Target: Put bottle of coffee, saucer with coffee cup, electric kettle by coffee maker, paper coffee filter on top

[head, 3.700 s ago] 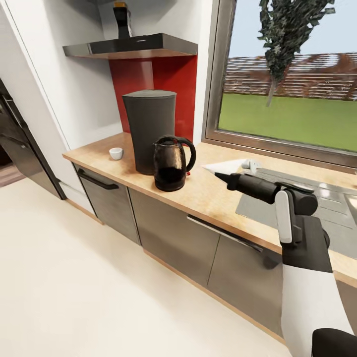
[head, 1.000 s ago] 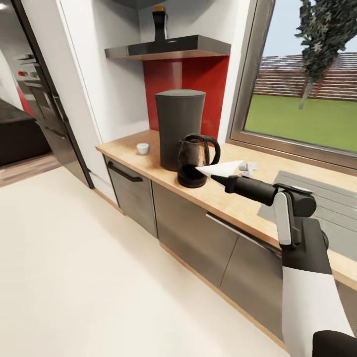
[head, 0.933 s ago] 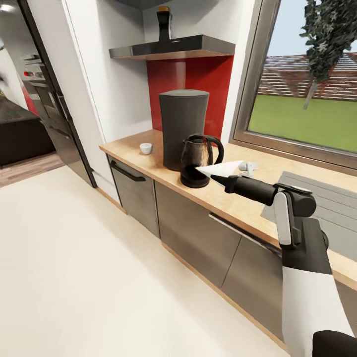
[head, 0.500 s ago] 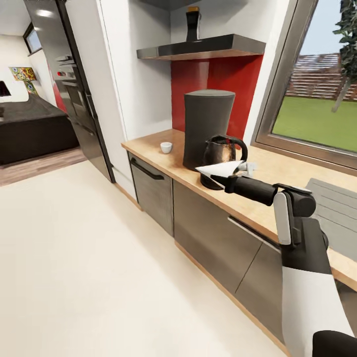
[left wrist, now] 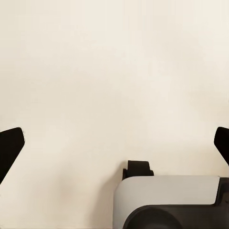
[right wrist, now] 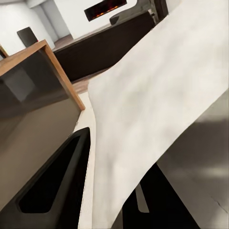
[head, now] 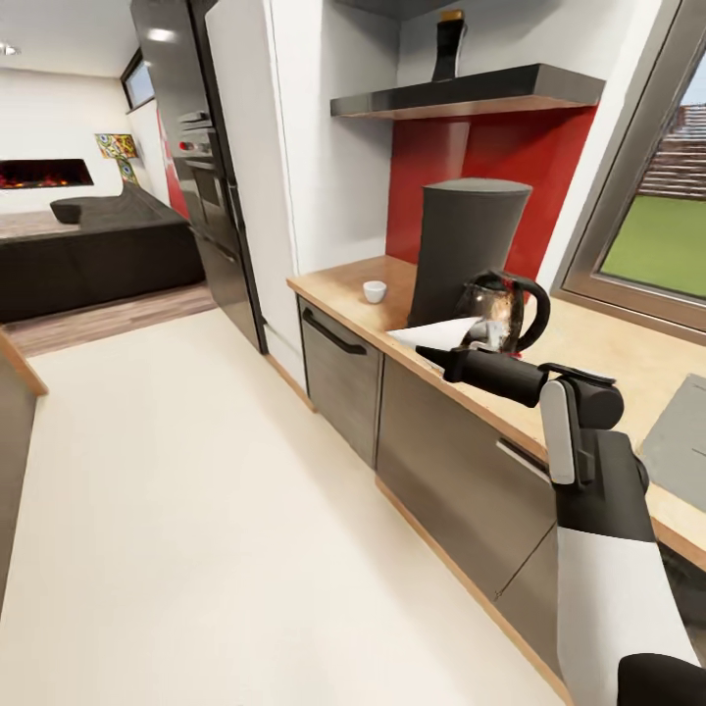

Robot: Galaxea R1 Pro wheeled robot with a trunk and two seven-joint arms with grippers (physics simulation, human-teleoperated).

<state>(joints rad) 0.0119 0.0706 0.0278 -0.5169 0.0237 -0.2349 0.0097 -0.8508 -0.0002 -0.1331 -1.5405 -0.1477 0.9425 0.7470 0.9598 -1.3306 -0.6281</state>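
Coffee maker stays on the kitchen countertop, beyond my right gripper and above jaw height. Electric kettle is placed, touching its side. Bottle of coffee is high above on the kitchen shelf, not moved. Paper coffee filter is clamped in my right jaws, not on the maker. Coffee cup sits past the maker with no saucer under it. My left gripper has its jaws spread, empty.

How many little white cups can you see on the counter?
1. The coffee cup stands on the kitchen countertop, left of the coffee maker. Others may hide behind the machine.
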